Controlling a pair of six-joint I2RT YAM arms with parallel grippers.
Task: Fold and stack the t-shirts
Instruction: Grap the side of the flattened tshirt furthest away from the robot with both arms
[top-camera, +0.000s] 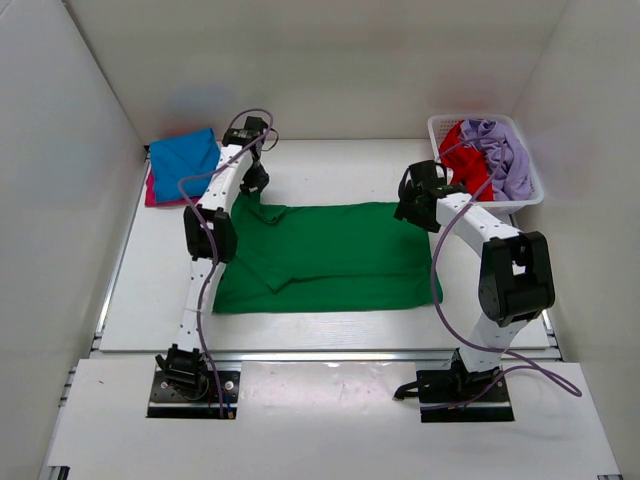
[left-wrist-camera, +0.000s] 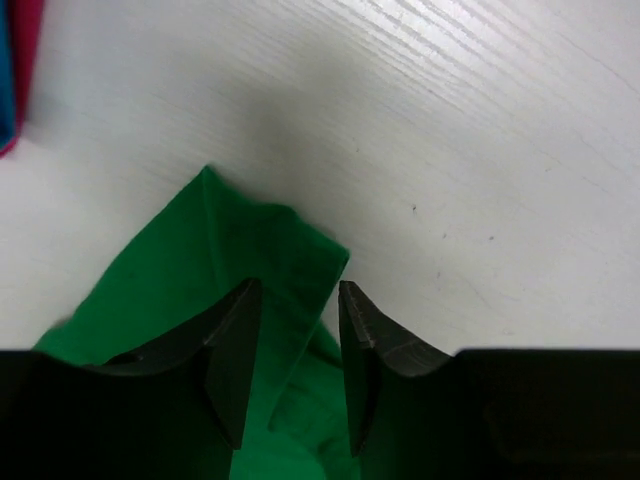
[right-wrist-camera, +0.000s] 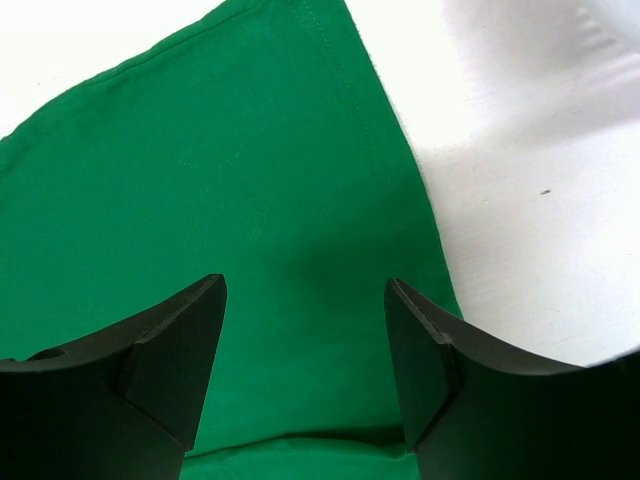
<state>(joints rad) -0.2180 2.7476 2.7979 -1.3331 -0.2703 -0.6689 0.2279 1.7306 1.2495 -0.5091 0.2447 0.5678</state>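
A bright green t-shirt (top-camera: 320, 255) lies spread flat on the middle of the table, with a fold along its left part. My left gripper (top-camera: 256, 183) hangs low over its far left corner. In the left wrist view my left gripper (left-wrist-camera: 297, 287) is partly open, with green cloth (left-wrist-camera: 200, 270) lying between the fingers. My right gripper (top-camera: 412, 205) is over the far right corner. In the right wrist view my right gripper (right-wrist-camera: 303, 283) is partly open and empty above the green cloth (right-wrist-camera: 220, 170). A folded blue tee (top-camera: 185, 160) lies on a pink one (top-camera: 152, 195) at the far left.
A white lattice basket (top-camera: 535, 170) at the far right holds a red tee (top-camera: 465, 165) and a lilac tee (top-camera: 505, 155). White walls enclose the table on three sides. Edges of the blue tee (left-wrist-camera: 5, 60) and the pink tee (left-wrist-camera: 28, 50) show in the left wrist view.
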